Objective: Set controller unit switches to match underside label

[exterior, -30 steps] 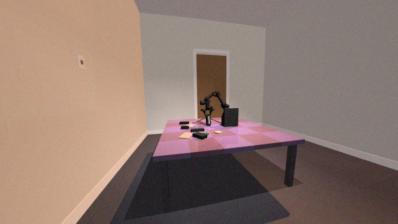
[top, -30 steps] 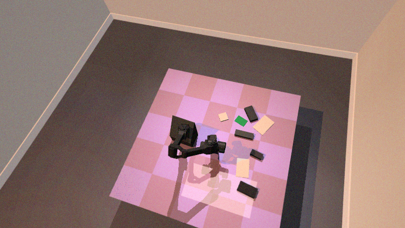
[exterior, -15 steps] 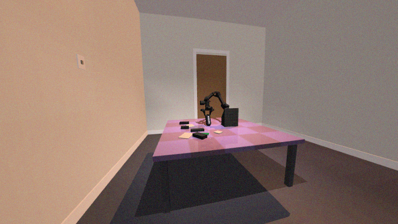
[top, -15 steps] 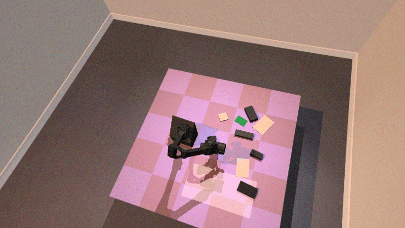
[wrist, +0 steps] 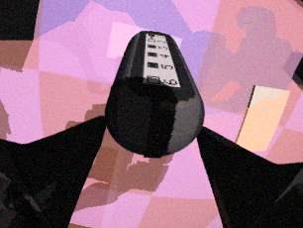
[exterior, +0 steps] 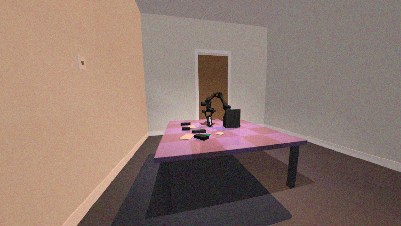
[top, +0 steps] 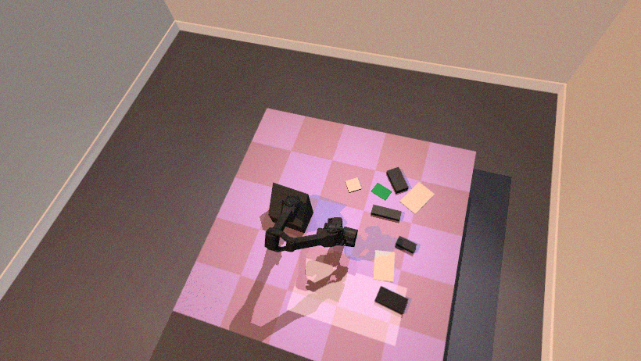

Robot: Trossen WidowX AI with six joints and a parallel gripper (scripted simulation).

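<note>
The controller unit (exterior: pixel 210 121) (wrist: pixel 153 104) was off its base, tipped steeply on end between the fingers of the tool (top: pixel 334 230) (exterior: pixel 209 114) (wrist: pixel 152 126). The tool was pinching it by opposite sides, fingers parted about its width. Whether its lower end touched the tabletop (top: pixel 313 134) (exterior: pixel 260 137) (wrist: pixel 173 210) could not be told. The label (exterior: pixel 210 120) (wrist: pixel 160 59) faced outward; the squares by 3, 4 and 5 looked dark, the one by 6 was shadowed, and the rest were too small to read. The switches were out of sight.

The arm (top: pixel 309 241) (exterior: pixel 223 101) rose from beside or on a big dark block (top: pixel 305 215) (exterior: pixel 232 119) near the top view's left edge of the tabletop, bent at a high elbow, and dropped its wrist so the tool pointed down.

Toward the right edge lay four black modules: one (top: pixel 397 180) (exterior: pixel 201 137) nearest the upper right corner, a narrow one (top: pixel 386 213) (exterior: pixel 198 131), a small one (top: pixel 406 244) (exterior: pixel 186 128), and one (top: pixel 391 300) (exterior: pixel 185 124) lowest along that edge. A green plate (top: pixel 381 191) (exterior: pixel 207 135) lay between a small cream tile (top: pixel 353 184) (exterior: pixel 219 133) and a large cream card (top: pixel 417 197) (exterior: pixel 187 137); another cream card (top: pixel 384 266) (exterior: pixel 191 126) (wrist: pixel 264 119) lay between the small and lowest modules.
</note>
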